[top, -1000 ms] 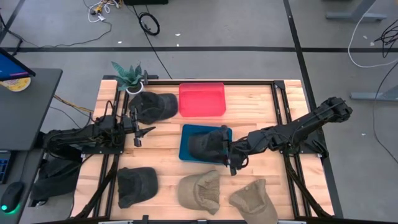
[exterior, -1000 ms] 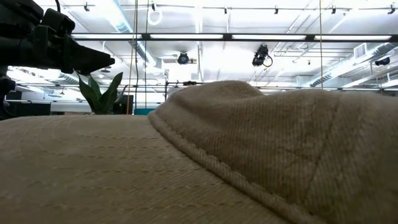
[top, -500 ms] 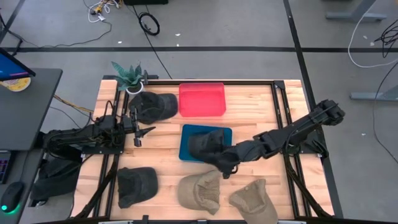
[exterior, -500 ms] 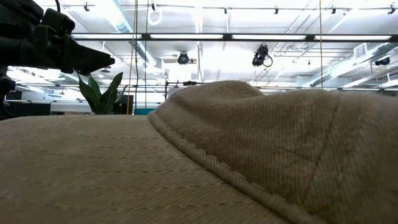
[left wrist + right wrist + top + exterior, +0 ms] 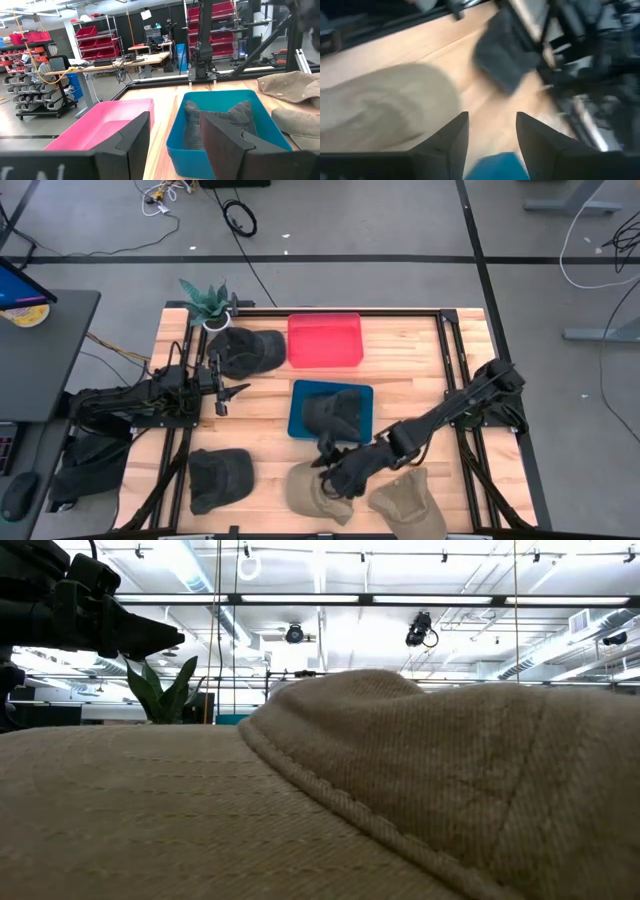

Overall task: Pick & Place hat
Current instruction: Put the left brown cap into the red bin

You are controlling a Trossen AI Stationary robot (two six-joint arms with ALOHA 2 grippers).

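Five hats show in the high view. A dark hat (image 5: 335, 412) lies in the blue bin (image 5: 300, 425), another dark hat (image 5: 245, 350) at the far left, and a third (image 5: 220, 478) at the near left. Two tan hats (image 5: 318, 492) (image 5: 408, 505) rest on the wood near the front edge. My right gripper (image 5: 328, 468) (image 5: 492, 135) hangs open just above the left tan hat (image 5: 380, 110), tipped downward, touching nothing. My left gripper (image 5: 225, 392) (image 5: 175, 140) waits open at the table's left, pointing level toward the bins.
A red bin (image 5: 325, 340) stands behind the blue bin (image 5: 225, 145). A potted plant (image 5: 210, 302) is at the far left corner. Black frame rails (image 5: 450, 360) run along both sides of the table. A tan hat (image 5: 400, 790) fills the low view.
My right gripper has swung from the blue bin's near right corner toward the table's near edge and leftward, sinking and tipping further down, and now sits over the left tan hat. Its fingers stay open. The dark hat stays in the blue bin.
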